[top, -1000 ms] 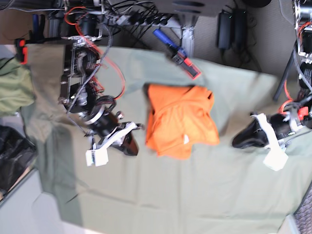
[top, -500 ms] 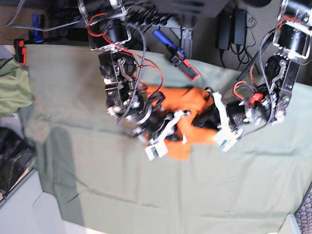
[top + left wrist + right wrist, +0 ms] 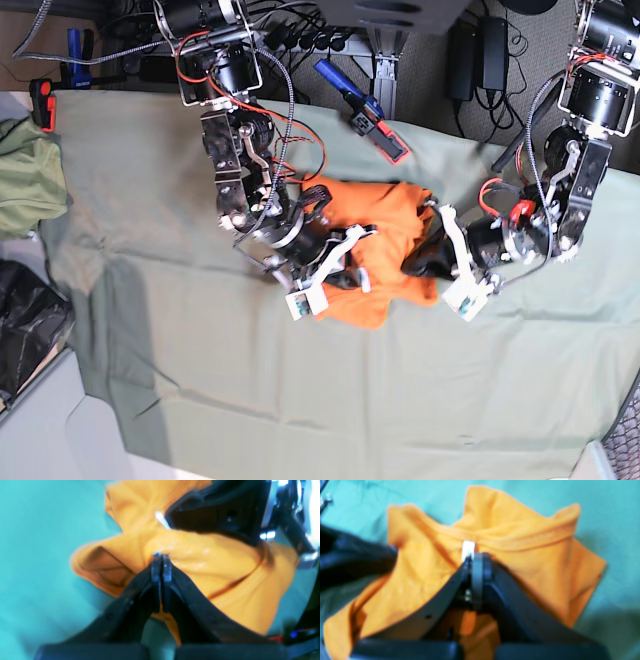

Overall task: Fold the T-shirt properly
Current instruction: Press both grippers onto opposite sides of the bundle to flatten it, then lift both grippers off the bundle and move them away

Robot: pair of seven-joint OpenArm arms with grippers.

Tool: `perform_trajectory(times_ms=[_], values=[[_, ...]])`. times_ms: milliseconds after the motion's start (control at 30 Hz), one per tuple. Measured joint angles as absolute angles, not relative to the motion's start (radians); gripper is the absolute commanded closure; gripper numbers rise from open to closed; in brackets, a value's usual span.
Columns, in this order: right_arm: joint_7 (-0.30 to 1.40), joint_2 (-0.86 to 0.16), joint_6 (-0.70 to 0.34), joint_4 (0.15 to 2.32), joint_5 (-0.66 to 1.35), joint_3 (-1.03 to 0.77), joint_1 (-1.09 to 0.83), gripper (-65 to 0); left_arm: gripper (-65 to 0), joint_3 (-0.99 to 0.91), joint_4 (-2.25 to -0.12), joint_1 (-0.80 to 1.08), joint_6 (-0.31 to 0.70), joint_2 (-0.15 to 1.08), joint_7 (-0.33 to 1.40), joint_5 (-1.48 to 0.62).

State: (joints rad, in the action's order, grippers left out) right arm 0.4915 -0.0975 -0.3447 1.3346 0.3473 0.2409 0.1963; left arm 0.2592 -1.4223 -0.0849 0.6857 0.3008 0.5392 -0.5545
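The bright orange T-shirt lies bunched in the middle of the sage-green table cloth. My right gripper is at its left side. In the right wrist view the gripper is shut and empty over a fold of the T-shirt, right beside the small white tag. My left gripper is at the shirt's right side. In the left wrist view the gripper is shut and empty over the T-shirt, with the other gripper's black body just beyond it. The tag also shows there.
A blue and red tool lies on the cloth behind the shirt. A bundle of green fabric and a black object sit off the left edge. Cables and power bricks run along the back.
Both arms have swung in from the sides over the shirt. A second ago both grippers were clear of it and it lay bunched; now both are over it, shut and empty, and it is still bunched.
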Motion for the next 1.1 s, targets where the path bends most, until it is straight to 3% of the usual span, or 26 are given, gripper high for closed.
perform_trajectory(times_ms=[167, 400, 867, 1100], values=[[0.533, -0.099, -0.345, 1.44, 0.348, 0.241, 0.196, 0.0, 0.0, 0.256, -1.555, -0.108, 0.686, 0.315, 0.559, -0.568], [0.54, -0.099, -0.345, 1.452, 0.323, 0.207, 0.212, 0.0, 0.0, 0.259, -1.546, -0.101, 0.688, 0.305, 0.507, -0.479], [0.458, -0.097, -0.347, 1.174, 0.287, 0.185, 0.296, 0.0, 0.0, 0.258, -1.166, -0.135, 0.689, 0.246, 0.184, -0.254], [0.453, -0.097, -0.348, 1.188, 0.286, 0.185, 0.293, 0.0, 0.0, 0.258, -1.195, -0.139, 0.689, 0.245, 0.198, -0.232]])
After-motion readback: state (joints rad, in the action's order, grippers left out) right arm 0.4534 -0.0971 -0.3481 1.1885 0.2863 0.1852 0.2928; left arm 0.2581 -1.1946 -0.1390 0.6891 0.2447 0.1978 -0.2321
